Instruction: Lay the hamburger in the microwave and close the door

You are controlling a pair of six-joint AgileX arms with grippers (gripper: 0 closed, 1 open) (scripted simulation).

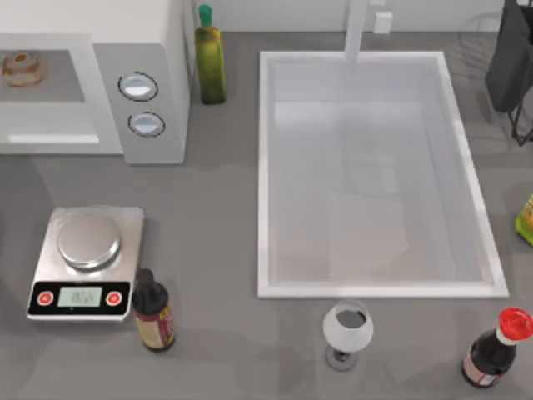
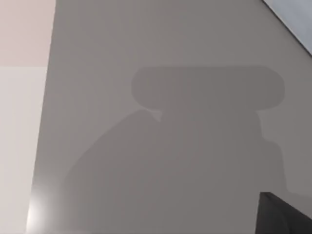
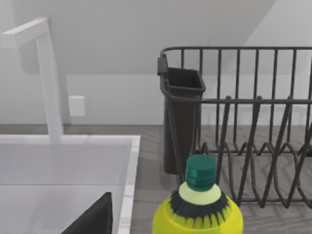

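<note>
Front edge of the counter, nearest first: a steel kitchen scale (image 1: 86, 262) at the left with a small dark bottle (image 1: 153, 312) just beside it, a wine glass (image 1: 347, 332) near the middle, and a red-capped bottle (image 1: 493, 347) at the right. The scale stands in the way of the microwave door's swing, so it reads as an obstacle, not clutter

Mid-counter: a wide white sink (image 1: 265, 167) with its faucet (image 3: 48, 78) at the back

Far left: the microwave (image 1: 154, 58), two silver dials facing the camera. The hamburger (image 1: 22, 68) sits inside the cavity, on its floor, so the laying step looks done. The door itself I cannot pick out from above; the cavity is open to view, so it seems not yet shut. An olive oil bottle (image 1: 210, 62) stands just beside the microwave's right wall

Left wrist view: a flat grey surface with a shadow across it. Neither gripper's jaws can be judged

Right wrist view: a yellow bottle (image 3: 199, 207) close by, a black dish rack (image 3: 243, 122) behind it; that arm appears parked at the right
</note>
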